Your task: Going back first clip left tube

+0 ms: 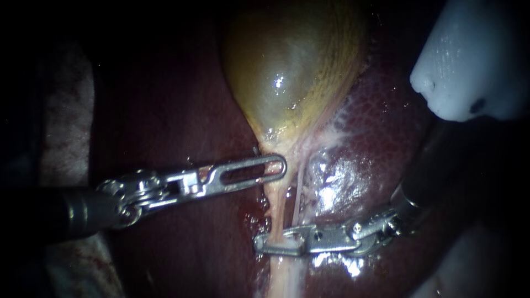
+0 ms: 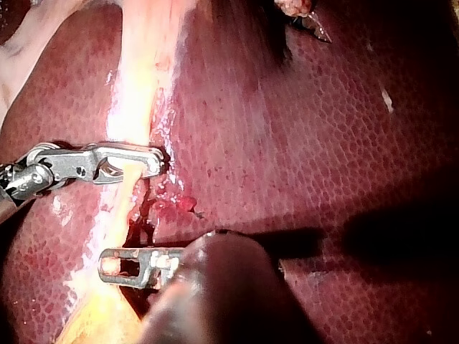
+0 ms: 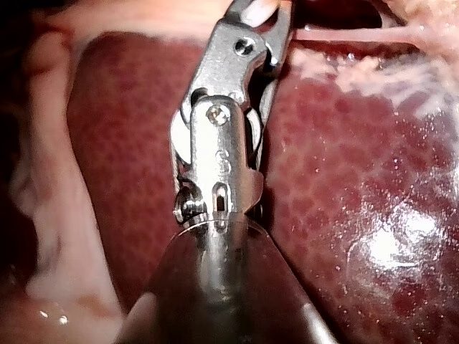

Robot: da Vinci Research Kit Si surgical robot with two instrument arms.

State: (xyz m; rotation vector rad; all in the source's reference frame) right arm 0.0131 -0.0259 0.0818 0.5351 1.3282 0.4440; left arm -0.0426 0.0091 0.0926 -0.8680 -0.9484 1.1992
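Here, the left tube runs down from the narrow end of the gallbladder over the dark red liver. A thinner pale strand lies just beside the left tube, on the side towards my right instrument; my left instrument meets the left tube close under the gallbladder, its slotted jaws closed on the tissue there, which shows through the slot at the tip. Further along the left tube, away from the gallbladder, my right instrument has its jaws spread, and the tube passes through the gap; whether a clip sits on the left tube inside them cannot be told. Blood lies on the liver beside the left tube, between the two instruments; a white blunt object hangs well apart from the left tube.
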